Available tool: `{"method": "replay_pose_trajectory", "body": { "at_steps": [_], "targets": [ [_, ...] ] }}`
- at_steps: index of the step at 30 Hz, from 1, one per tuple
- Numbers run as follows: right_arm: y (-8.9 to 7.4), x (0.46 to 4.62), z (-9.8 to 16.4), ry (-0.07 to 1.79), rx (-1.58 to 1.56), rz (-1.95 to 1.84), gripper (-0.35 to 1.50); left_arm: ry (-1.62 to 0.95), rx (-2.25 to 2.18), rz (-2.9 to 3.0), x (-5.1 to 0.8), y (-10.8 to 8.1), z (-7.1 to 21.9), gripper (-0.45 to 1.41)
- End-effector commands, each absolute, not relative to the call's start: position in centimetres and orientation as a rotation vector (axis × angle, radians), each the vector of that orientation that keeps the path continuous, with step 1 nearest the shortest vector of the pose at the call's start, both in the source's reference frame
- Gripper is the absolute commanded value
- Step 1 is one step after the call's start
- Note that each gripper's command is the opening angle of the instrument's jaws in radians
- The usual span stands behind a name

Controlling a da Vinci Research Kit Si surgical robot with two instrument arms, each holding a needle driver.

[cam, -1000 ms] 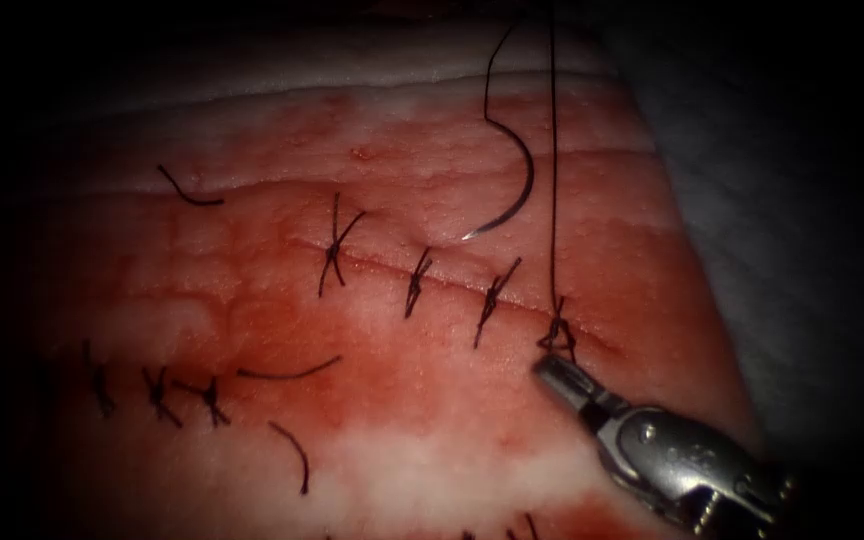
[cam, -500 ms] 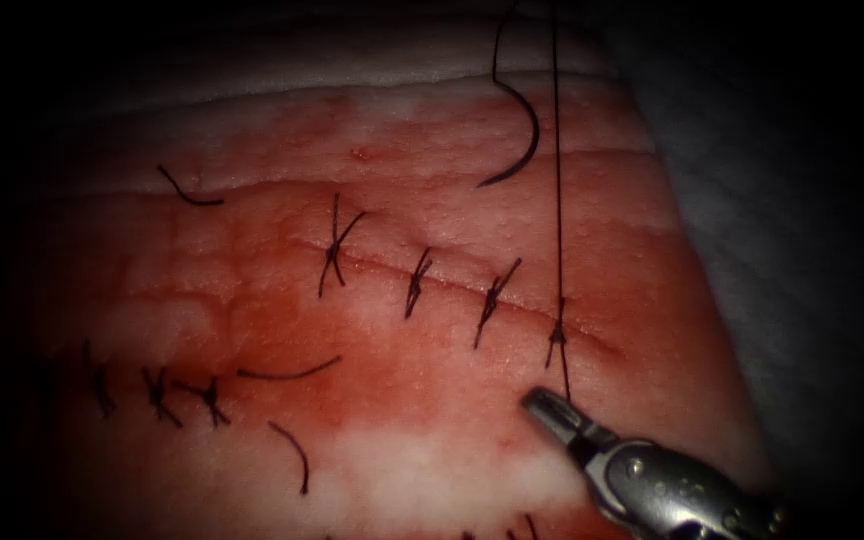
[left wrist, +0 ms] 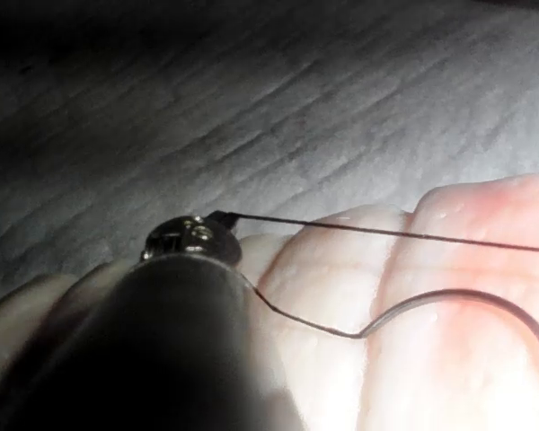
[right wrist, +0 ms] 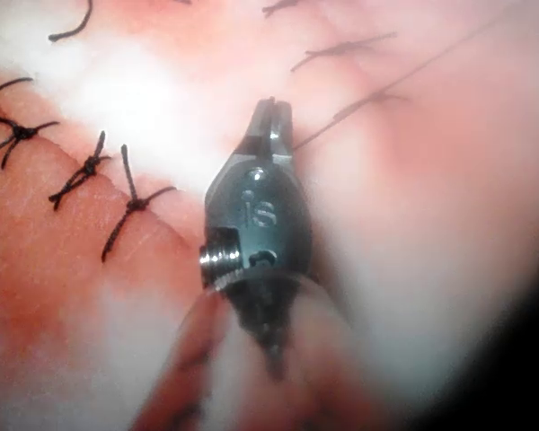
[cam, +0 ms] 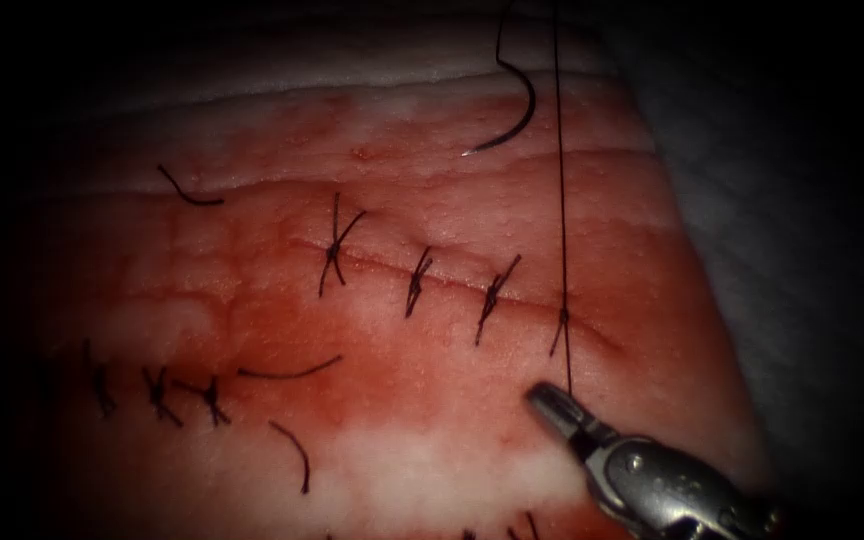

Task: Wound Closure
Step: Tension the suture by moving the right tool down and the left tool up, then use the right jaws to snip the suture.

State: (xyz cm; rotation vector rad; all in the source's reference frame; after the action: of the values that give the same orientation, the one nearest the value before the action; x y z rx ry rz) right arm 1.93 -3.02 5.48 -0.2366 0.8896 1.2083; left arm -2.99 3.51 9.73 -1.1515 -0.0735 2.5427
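- Change since the earlier pictures: we log the needle (cam: pixel 514 108) higher and farther from the cut (cam: pixel 452 283), and the loose loop at the newest knot (cam: pixel 561 322) drawn down small as the thread (cam: pixel 559 180) went taut.
- Needle: curved, thin, stiff, slippery steel, hanging free on its thread above the upper band of the tissue (cam: pixel 252 300), point toward the left, not in the tissue. We judge it light and apt to swing; the mid-curve would be the steadiest place to hold it.
- Thread: fine, dark, limp unless tensioned. It runs in a straight line from the top of the endoscope view through the knot at the right end of the cut to the right tool.
- Right tool (cam: pixel 548 403): jaws pressed together, pinching the short end of the thread just below the knot, close over the tissue.
- Left tool (left wrist: pixel 217 217): in its wrist view the taut thread leaves its tip, so we take the jaws as clamped on the thread; the needle's strand curls beside it.
- Tissue: soft, wet with red fluid (cam: pixel 282 340), easily torn; three finished stitches (cam: pixel 417 283) lie left of the knot.
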Motion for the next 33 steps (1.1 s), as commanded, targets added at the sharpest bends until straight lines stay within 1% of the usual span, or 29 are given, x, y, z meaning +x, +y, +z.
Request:
{"method": "replay_pose_trajectory", "body": {
  "at_steps": [1,3,4,5,6,7,8,11,14,18,19,21,24,27,33],
  "targets": [
    [-3.0,2.0,5.5,0.887,-0.235,1.208,-0.35,-0.074,-1.157,2.542,-3.01,3.6,9.7,-0.45],
    [-3.0,1.98,5.5,0.924,-0.221,1.21,-0.35,-0.098,-1.165,2.526,-2.93,3.5,9.7,-0.45],
    [-3.0,1.97,5.5,0.931,-0.223,1.211,-0.23,-0.114,-1.171,2.517,-2.88,3.5,9.7,-0.45],
    [-3.0,1.95,5.5,0.947,-0.233,1.214,0.44,-0.135,-1.182,2.507,-2.8,3.5,9.6,-0.45],
    [-2.9,1.94,5.5,0.967,-0.237,1.221,0.94,-0.158,-1.188,2.491,-2.74,3.4,9.5,-0.45],
    [-2.9,1.92,5.5,0.98,-0.251,1.205,1.15,-0.176,-1.198,2.486,-2.69,3.4,9.4,-0.45],
    [-2.9,1.88,5.5,1.003,-0.27,1.191,1.25,-0.2,-1.213,2.479,-2.6,3.3,9.3,-0.45],
    [-2.8,1.78,5.4,1.05,-0.289,1.198,1.38,-0.257,-1.234,2.464,-2.4,3.2,9.0,-0.45],
    [-2.7,1.66,5.3,1.061,-0.284,1.202,1.38,-0.295,-1.229,2.458,-2.22,3.1,8.6,-0.45],
    [-2.6,1.54,5.2,1.05,-0.27,1.189,1.28,-0.345,-1.222,2.456,-2.03,2.9,8.0,-0.45],
    [-2.5,1.51,5.2,1.044,-0.262,1.19,1.28,-0.348,-1.218,2.464,-2.0,2.9,7.9,-0.45],
    [-2.4,1.46,5.2,1.029,-0.244,1.19,1.21,-0.341,-1.211,2.496,-1.92,2.8,7.6,-0.45],
    [-2.3,1.43,5.2,0.998,-0.219,1.19,1.2,-0.297,-1.212,2.53,-1.82,2.7,7.1,-0.45],
    [-2.3,1.42,5.3,0.968,-0.197,1.187,1.2,-0.261,-1.228,2.553,-1.72,2.6,6.8,-0.45],
    [-2.1,1.42,5.6,0.958,-0.166,1.228,1.33,-0.155,-1.224,2.602,-1.55,2.5,6.1,-0.45]
  ]
}}
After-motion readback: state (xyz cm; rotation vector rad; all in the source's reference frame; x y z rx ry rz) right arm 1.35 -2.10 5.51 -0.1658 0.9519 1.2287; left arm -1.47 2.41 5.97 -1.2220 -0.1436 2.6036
